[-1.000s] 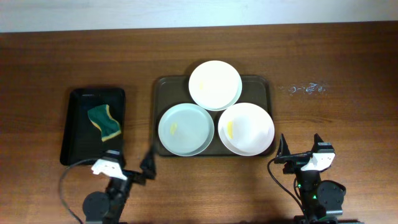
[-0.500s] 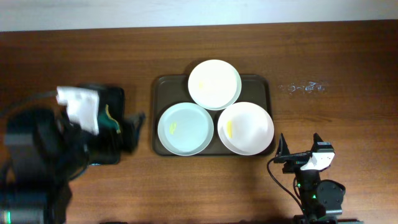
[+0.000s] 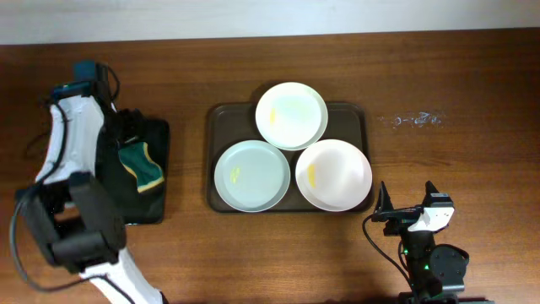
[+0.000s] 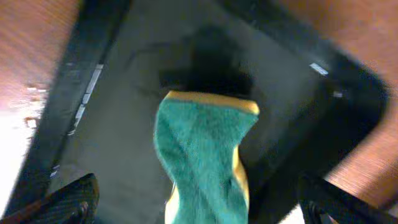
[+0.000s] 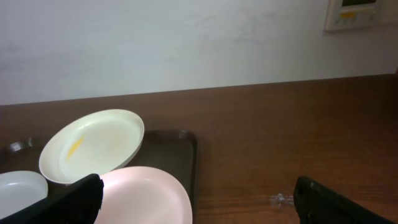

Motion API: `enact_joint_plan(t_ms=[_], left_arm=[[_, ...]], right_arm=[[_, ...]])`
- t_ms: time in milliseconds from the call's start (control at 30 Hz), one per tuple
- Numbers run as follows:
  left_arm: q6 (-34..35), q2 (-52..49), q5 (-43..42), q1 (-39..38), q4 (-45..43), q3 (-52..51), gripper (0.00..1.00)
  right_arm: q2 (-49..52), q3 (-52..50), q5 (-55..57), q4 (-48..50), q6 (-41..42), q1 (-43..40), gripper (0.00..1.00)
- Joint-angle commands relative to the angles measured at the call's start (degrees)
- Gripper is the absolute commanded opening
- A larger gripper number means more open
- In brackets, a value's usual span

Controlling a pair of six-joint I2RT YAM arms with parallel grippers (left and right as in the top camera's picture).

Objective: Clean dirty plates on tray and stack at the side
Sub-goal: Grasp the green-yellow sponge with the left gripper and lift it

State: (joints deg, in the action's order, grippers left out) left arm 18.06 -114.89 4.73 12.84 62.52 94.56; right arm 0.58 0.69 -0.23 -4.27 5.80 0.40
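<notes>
Three white plates lie on the dark brown tray (image 3: pixel 224 118): the back plate (image 3: pixel 292 115) rests tilted on the tray's back rim. The left and right plates each show a small yellow smear. My left gripper (image 3: pixel 125 160) is open above the green and yellow sponge (image 3: pixel 142 165); in the left wrist view the sponge (image 4: pixel 202 155) lies between the spread fingers. My right gripper (image 3: pixel 407 198) is open and empty, in front of the tray's right corner. The right wrist view shows the back plate (image 5: pixel 93 146), also smeared yellow, and the right plate (image 5: pixel 143 193).
The sponge lies in a smaller black tray (image 3: pixel 156 211) at the left, which also shows in the left wrist view (image 4: pixel 93 81). My left arm (image 3: pixel 63 143) reaches over that tray from the front left. A pale smudge (image 3: pixel 409 120) marks the wood to the right of the brown tray.
My left arm has moved back and to the left, and lower, over the black tray, and now hangs above the sponge. The right arm and the plates have not moved.
</notes>
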Motion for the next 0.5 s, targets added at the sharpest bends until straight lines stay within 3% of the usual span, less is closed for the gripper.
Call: enact_joint_plan(t_ms=[0,133,200,267,367,400,433,467], left_arm=[[0.83,-7.23,0.04,0.35,-2.12,0.09,1.0],[0.81,-11.96,0.7,0.61,-4.66,0.09,0.97],[0.79,-12.85,0.72,0.9,-5.31,-0.02,0.86],[0.81,-13.62,0.7,0.9,-5.31,-0.07,0.68],[0.79,-16.41,0.63,0.94,-4.9,-0.09,0.29],[0.79,-16.63,0.61,0.94,-4.83,-0.09,0.1],[0.79,-16.63,0.63,0.94,-4.76,-0.09,0.0],[0.79,-16.63,0.63,0.94,-4.55,-0.07,0.0]], right_arm=[[-0.39,-0.37,-0.13,-0.26,-0.02,-0.15,0.98],[-0.39,-0.37,-0.13,-0.26,-0.02,-0.15,0.98],[-0.37,-0.37,-0.13,-0.26,-0.02,-0.15,0.98],[-0.39,-0.37,-0.13,-0.26,-0.02,-0.15,0.98],[-0.37,-0.37,-0.13,-0.26,-0.02,-0.15,0.98],[-0.37,-0.37,-0.13,-0.26,-0.02,-0.15,0.98],[-0.39,-0.37,-0.13,-0.26,-0.02,-0.15,0.98],[-0.39,-0.37,-0.13,-0.26,-0.02,-0.15,0.98]])
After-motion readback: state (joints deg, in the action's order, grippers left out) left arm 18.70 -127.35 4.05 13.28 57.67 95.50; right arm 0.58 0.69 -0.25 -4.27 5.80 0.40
